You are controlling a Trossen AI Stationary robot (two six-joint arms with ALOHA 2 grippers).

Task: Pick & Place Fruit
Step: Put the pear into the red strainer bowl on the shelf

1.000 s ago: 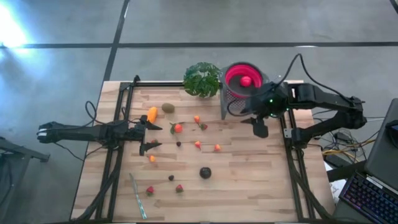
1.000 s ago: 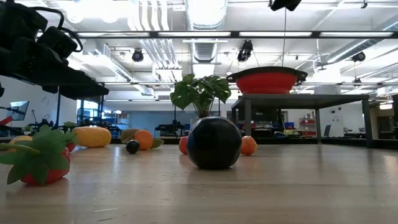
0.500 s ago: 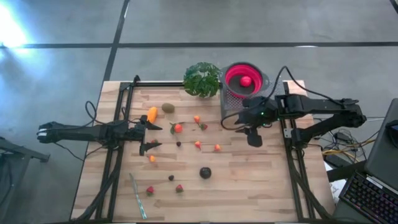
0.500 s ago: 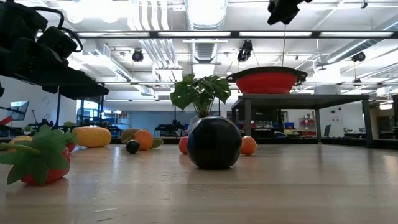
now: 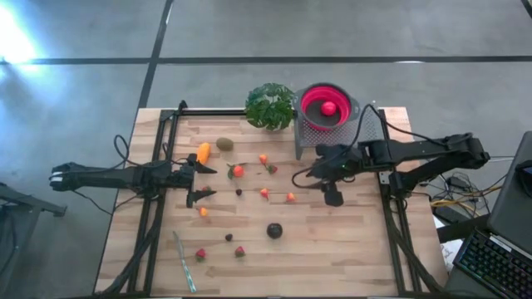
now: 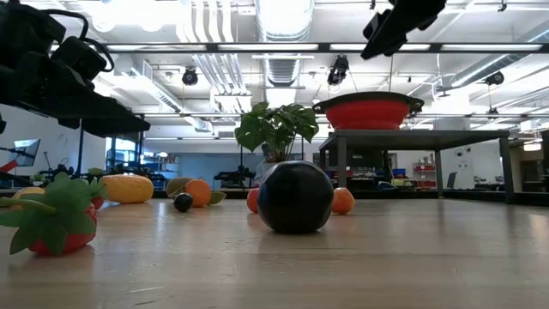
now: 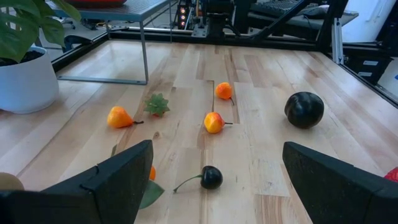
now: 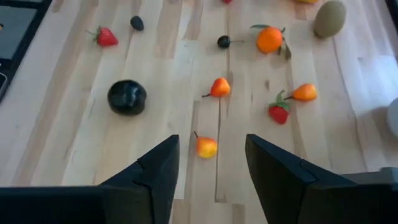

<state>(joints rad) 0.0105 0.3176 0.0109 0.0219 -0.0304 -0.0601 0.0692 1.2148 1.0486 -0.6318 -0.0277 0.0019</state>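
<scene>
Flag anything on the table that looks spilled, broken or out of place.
Nothing looks damaged. The toy fruit lies scattered loose across the table, with only one red piece in the pink bowl. A thin pale stick lies askew near the front edge.

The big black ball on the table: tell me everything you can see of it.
The black ball is round, smooth and glossy, plastic by its look, and one of the largest of the loose fruit. It sits on the wooden table toward the front, roughly in the middle, with bare wood all around it. Nothing touches it: the nearest pieces, two small orange pears and a strawberry, lie apart from it. No stem or leaf shows.
</scene>
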